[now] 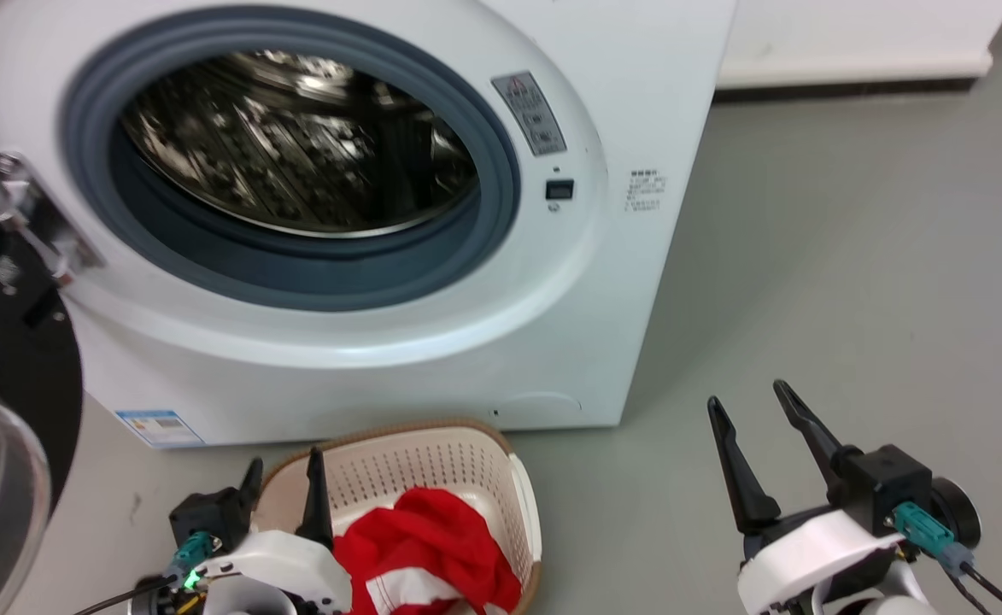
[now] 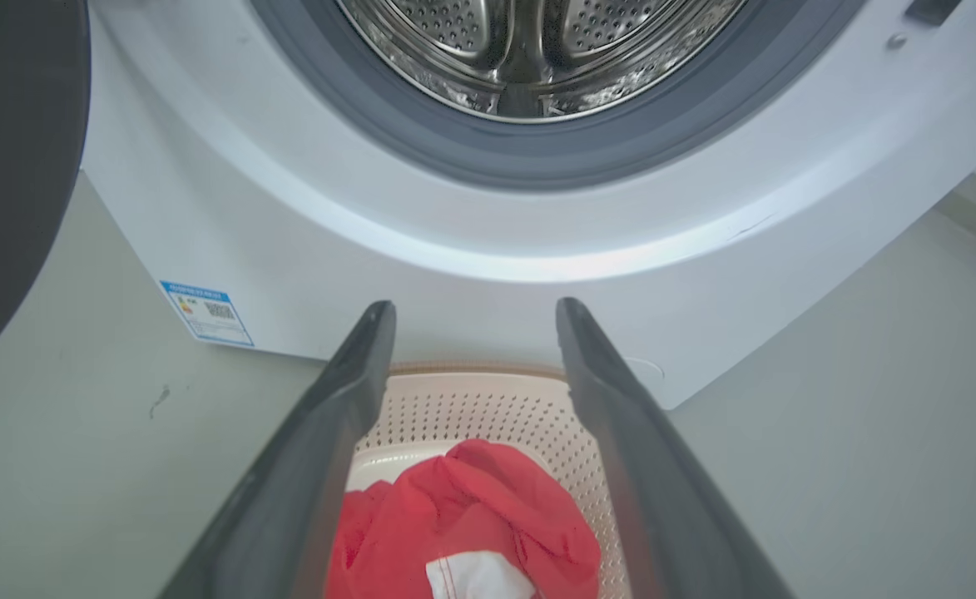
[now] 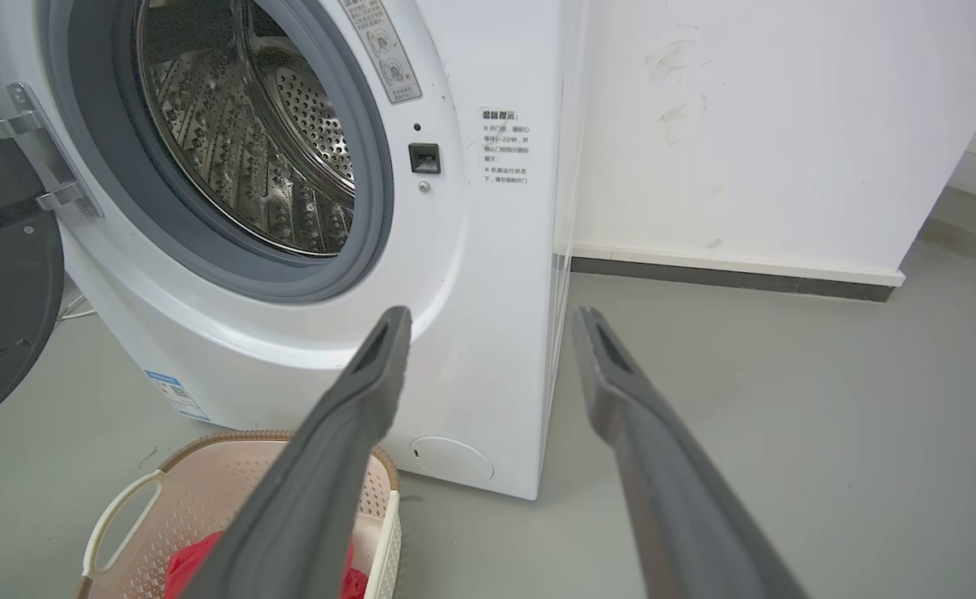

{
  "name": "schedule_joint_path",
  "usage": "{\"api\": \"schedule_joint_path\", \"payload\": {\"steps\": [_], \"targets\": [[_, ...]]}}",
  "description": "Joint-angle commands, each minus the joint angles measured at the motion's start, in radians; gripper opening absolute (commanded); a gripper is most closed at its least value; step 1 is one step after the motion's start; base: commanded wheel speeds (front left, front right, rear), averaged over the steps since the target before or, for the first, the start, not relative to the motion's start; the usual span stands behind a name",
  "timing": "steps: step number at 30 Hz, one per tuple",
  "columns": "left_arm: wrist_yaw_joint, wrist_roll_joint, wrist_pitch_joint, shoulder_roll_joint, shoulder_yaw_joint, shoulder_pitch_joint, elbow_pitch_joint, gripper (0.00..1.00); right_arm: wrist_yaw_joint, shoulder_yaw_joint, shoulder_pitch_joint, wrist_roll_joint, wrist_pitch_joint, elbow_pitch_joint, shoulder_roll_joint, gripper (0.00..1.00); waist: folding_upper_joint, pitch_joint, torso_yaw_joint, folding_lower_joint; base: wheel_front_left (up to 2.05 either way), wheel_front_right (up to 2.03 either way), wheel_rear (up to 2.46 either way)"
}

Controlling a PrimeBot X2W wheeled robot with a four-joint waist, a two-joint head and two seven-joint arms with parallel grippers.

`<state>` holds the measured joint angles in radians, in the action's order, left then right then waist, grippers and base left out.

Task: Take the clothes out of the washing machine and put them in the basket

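The clothes [image 1: 432,547] lie in the basket [image 1: 432,461], near the washing machine [image 1: 381,359], whose drum [image 1: 295,145] looks empty (so little seems left). The left gripper [image 1: 284,459] and right gripper [image 1: 747,394] are spread wide, holding nothing.

Clothes [image 1: 432,531] half behind left claw [image 1: 284,461], lower part off-frame.

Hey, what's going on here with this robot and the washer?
A two-armed robot is unloading laundry. The washing machine has its door open, and the visible part of the drum looks empty. Red and white clothes lie in the basket on the floor in front of it. The left gripper is open above the basket, the right gripper open over the floor, both holding nothing.
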<state>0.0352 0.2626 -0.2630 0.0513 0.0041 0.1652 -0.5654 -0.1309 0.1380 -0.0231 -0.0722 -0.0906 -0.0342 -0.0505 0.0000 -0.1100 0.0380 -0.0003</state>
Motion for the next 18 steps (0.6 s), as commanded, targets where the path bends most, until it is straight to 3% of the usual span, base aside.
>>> {"api": "schedule_joint_path", "payload": {"steps": [1, 10, 18], "targets": [[0.003, -0.010, -0.003, -0.001, 0.003, -0.013, 0.027, 1.00, 0.000, -0.003, 0.016, -0.002, 0.001, 0.004, 0.001, 1.00, 0.0000, 0.045, -0.022, 0.0003, 0.00, 0.00, 0.00], [0.008, -0.086, -0.002, -0.001, -0.002, -0.101, 0.336, 1.00, 0.000, -0.040, 0.076, 0.005, 0.028, 0.038, 0.001, 1.00, 0.0000, 0.124, -0.043, 0.0003, 0.00, 0.00, 0.00], [0.016, -0.164, -0.002, 0.018, -0.019, -0.186, 0.495, 1.00, 0.000, -0.069, 0.111, 0.008, 0.040, 0.055, 0.001, 1.00, 0.0000, 0.168, -0.043, 0.0003, 0.00, 0.00, 0.00]]}}
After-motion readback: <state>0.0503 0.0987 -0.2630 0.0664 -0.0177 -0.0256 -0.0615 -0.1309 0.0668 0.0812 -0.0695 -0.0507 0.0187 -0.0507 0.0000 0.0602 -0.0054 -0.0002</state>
